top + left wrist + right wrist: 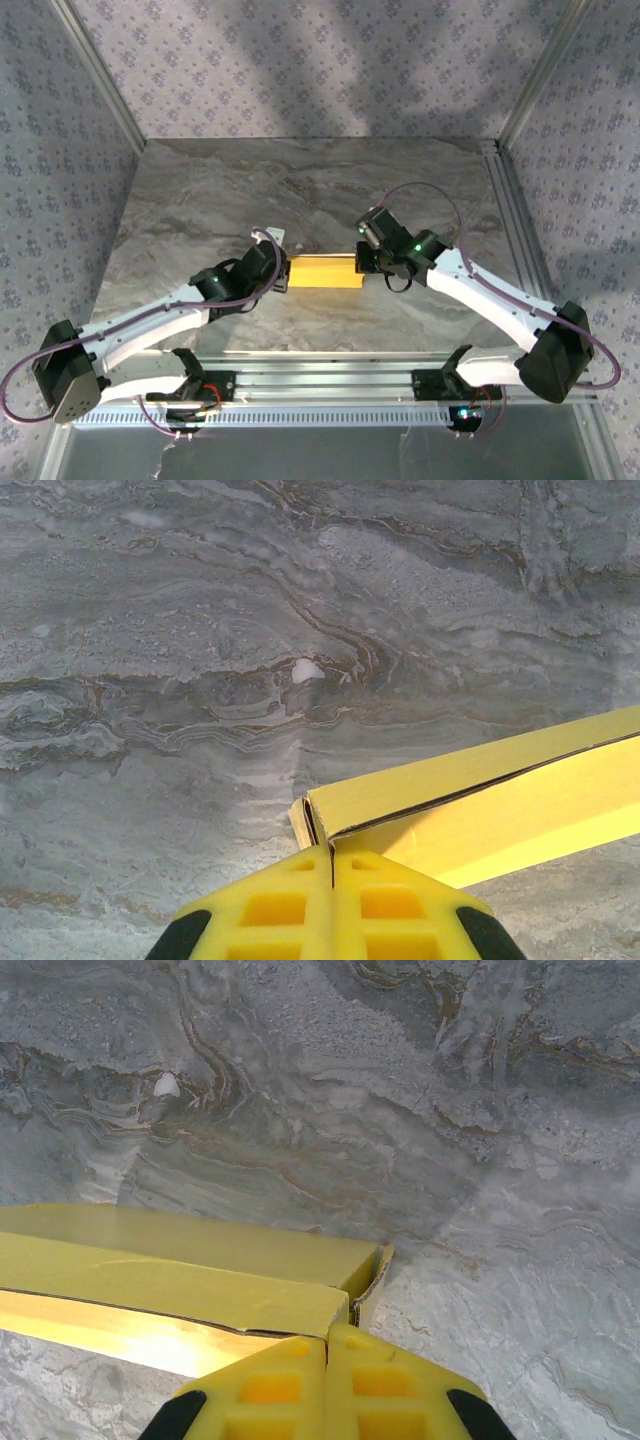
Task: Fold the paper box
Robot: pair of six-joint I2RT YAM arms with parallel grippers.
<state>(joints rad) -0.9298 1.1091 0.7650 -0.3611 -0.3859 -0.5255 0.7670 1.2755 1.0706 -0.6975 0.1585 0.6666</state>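
Left claw (331, 856) and right claw (327, 1341) flank paper box (325, 271).

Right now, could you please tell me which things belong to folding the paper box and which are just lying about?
Job: paper box, left gripper, right gripper, both shut at its ends.
Lying about: small white speck on the table.

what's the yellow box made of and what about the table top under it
The paper box looks like thin cardboard with a matte yellow finish: thin cut edges and creased folds show at its end. The table looks like grey veined marble with a dull sheen, though it may be a printed laminate.
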